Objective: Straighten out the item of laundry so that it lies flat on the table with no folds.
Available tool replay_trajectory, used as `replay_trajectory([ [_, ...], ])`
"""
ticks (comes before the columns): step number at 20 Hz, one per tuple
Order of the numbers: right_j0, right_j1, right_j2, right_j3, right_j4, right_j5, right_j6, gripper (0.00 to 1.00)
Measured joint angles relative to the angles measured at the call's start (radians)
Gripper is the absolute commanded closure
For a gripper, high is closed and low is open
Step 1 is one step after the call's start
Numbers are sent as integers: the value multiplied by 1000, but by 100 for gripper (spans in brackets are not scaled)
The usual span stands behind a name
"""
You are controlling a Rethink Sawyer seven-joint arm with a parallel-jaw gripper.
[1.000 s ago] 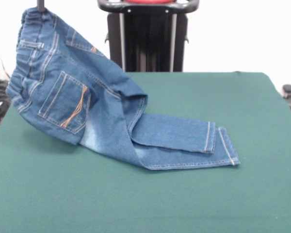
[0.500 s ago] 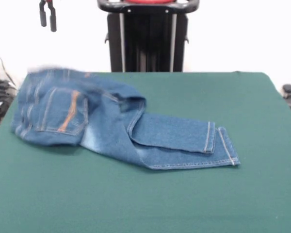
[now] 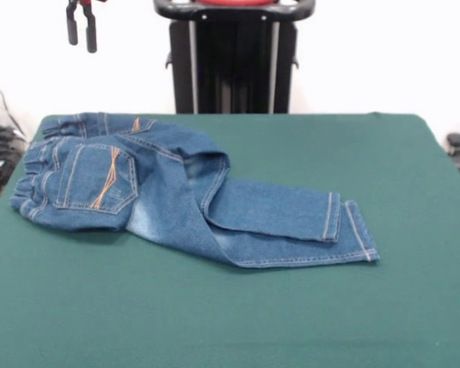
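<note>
Jeans lie on the left half of the table, seat towards the left edge and legs running right. The gripper hangs well above the waistband corner, empty, its two fingers apart. The garment is not flat: one leg lies stacked over the other, and the seat is twisted and bunched, one orange-stitched pocket facing up, the second half hidden at the far side. To my eye, the next pinch should take a single layer, at the upper leg's hem or the far waistband corner, and drag it sideways low over the felt, slowly. Denim is stiff and heavy, so it holds creases; the elastic waistband puckers; faded whitish patches show on the thigh.
</note>
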Motion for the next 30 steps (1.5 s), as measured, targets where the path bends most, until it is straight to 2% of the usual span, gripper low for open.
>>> replay_trajectory([
  [3, 17, 0, 0, -4, -2, 0, 0, 0],
  [6, 68, 11, -1, -39, -5, 1, 0, 0],
  [9, 143, 51, -3, -120, -16, 6, 0, 0],
  [16, 260, 162, -10, -292, -23, 8, 0, 0],
  [23, 317, 274, -22, -425, -24, 8, 0, 0],
  [30, 346, 375, -62, -517, -24, 8, 0, 0],
])
